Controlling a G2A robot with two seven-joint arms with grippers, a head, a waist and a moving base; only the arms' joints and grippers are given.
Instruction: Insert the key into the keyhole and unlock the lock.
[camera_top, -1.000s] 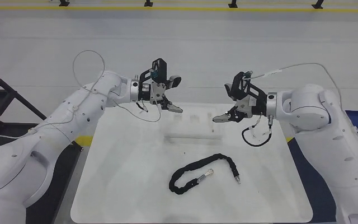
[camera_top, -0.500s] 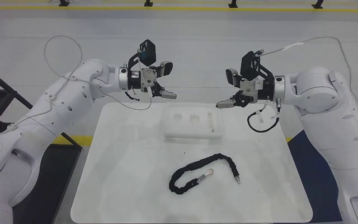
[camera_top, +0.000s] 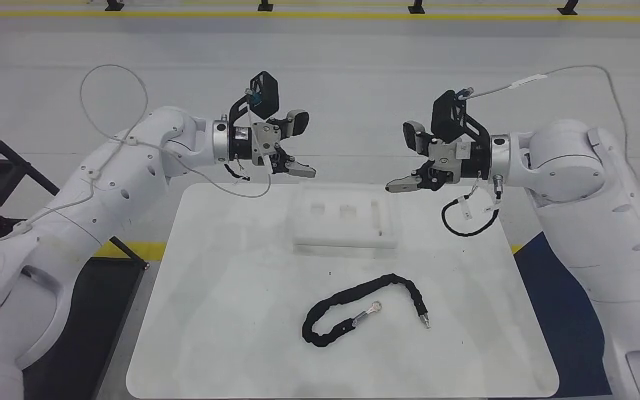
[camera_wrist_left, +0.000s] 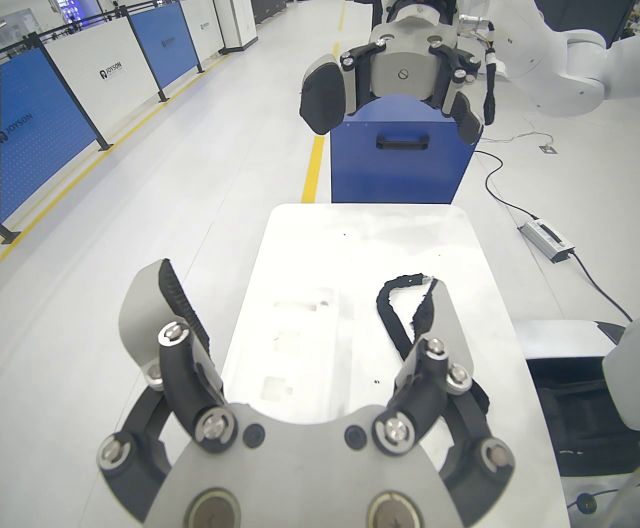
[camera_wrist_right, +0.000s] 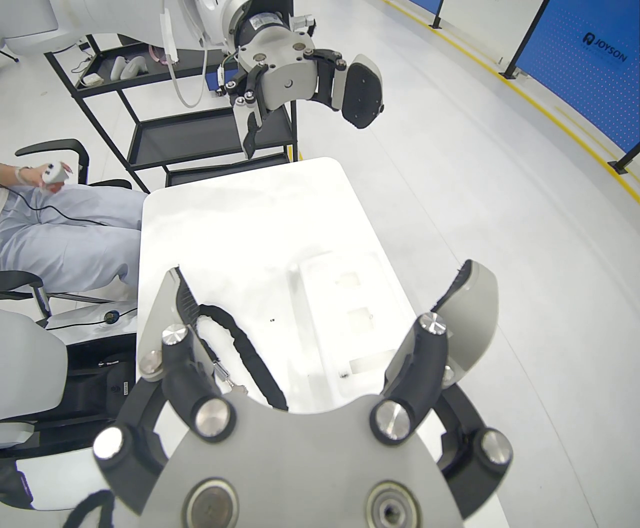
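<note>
Black lock (camera_top: 316, 330): one | white tray (camera_top: 300, 236): one | left gripper (camera_top: 303, 146) released | right gripper (camera_top: 403, 160) released

Top cam: overhead, looking down on whole table (camera_top: 220, 300). L + R wrist cams: low, close, facing each other across it; all 3 share its surface.

Blk lock (camera_top: 345, 294) w/ silver ends, wht table (camera_top: 220, 330).
</note>
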